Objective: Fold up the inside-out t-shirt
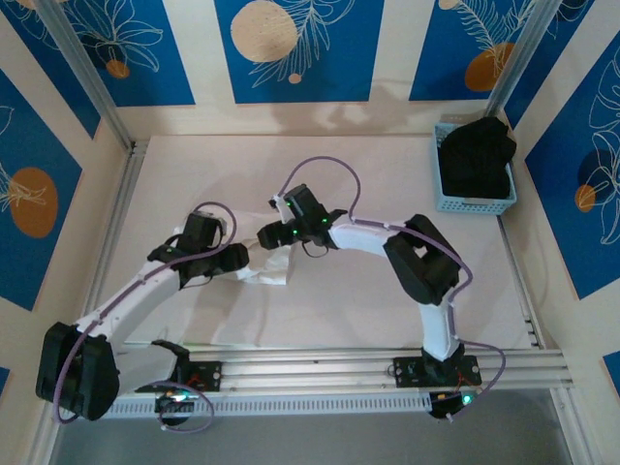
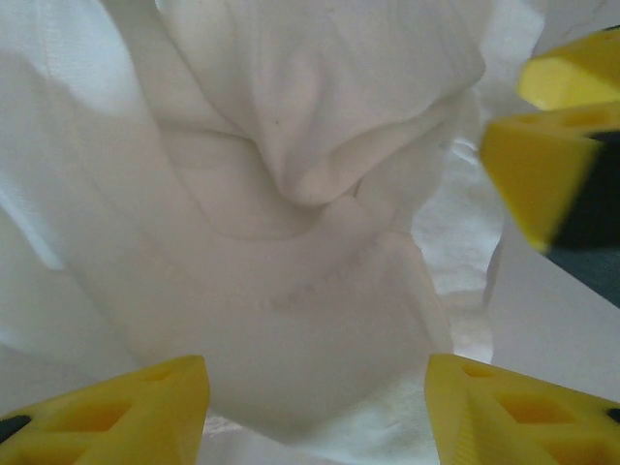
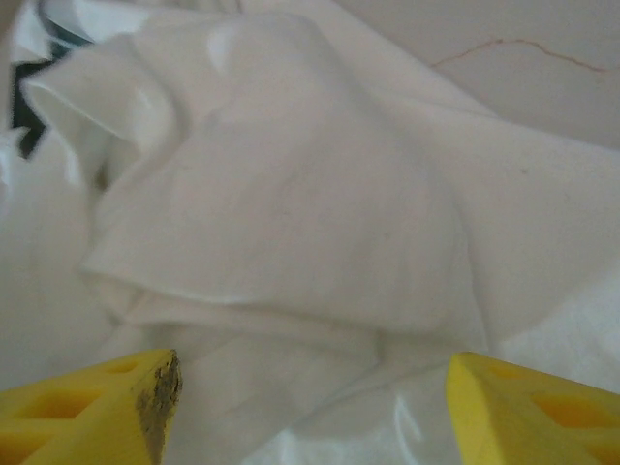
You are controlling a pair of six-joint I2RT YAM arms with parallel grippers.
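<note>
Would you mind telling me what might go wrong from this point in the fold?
The t-shirt lies bunched, so either open gripper closing now would likely pinch several layers. The right gripper sits very near the left gripper, its fingers visible in the left wrist view, so they may collide.

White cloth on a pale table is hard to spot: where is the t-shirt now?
Top view: the t-shirt lies bunched left of the table's middle, at the tips of the left end effector and the right end effector.
</note>
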